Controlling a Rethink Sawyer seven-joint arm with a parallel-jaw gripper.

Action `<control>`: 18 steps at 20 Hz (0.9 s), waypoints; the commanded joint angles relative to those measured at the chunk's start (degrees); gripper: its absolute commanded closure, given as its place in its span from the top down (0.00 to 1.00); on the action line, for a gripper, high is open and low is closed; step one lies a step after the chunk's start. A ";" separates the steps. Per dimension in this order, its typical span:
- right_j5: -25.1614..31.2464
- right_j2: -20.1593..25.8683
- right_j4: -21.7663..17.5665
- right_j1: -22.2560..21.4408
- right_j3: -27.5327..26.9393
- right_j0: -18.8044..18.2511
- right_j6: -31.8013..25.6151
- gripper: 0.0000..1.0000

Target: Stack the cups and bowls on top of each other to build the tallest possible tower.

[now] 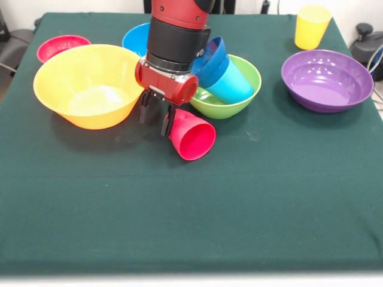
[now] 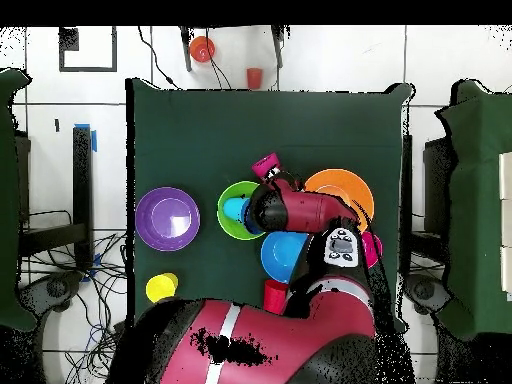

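Cups and bowls lie mostly unstacked: orange bowl (image 1: pixel 88 84), then the gripper (image 1: pixel 157 122) open beside a tipped red cup (image 1: pixel 192 135), a blue cup (image 1: pixel 230 82) in the green bowl (image 1: pixel 242 98), purple bowl (image 1: pixel 328 79) apart.

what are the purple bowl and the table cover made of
The purple bowl looks like glossy moulded plastic: bright highlights streak its inner wall and its rim is thin and even. The table cover looks like dark green matte cloth, perhaps felt: no shine, and faint creases show.
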 commanded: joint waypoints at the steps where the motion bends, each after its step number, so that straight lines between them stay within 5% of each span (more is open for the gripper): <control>1: -2.08 9.29 -5.25 -1.36 4.58 -1.78 -0.09 1.00; 10: -2.08 12.16 -6.79 -1.49 4.51 -4.08 -0.27 1.00; 18: 3.53 13.29 -8.05 -7.23 7.02 -6.15 -3.00 1.00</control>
